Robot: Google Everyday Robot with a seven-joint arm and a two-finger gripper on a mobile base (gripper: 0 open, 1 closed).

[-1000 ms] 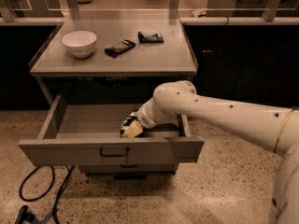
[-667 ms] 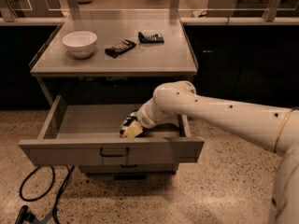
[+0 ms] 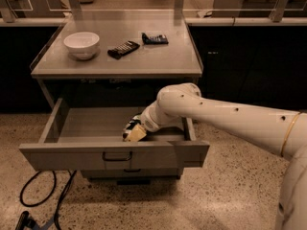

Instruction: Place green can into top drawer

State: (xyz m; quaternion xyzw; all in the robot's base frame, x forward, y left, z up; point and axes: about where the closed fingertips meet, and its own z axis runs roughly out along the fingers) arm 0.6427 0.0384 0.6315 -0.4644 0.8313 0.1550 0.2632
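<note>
The top drawer [image 3: 72, 153] is pulled out wide, and its grey floor shows on the left side. My white arm reaches down from the right into the drawer. My gripper [image 3: 133, 131] is low inside the drawer, just behind the front panel and right of the dark bar handle [image 3: 117, 156]. The green can does not show; it may be hidden by the gripper or by the drawer front.
On the counter [image 3: 158, 61] above stand a white bowl [image 3: 81, 43] and two dark snack bars. A lower drawer front [image 3: 129, 173] sits beneath. A black cable [image 3: 43, 198] lies on the floor at the left. Dark cabinets flank the unit.
</note>
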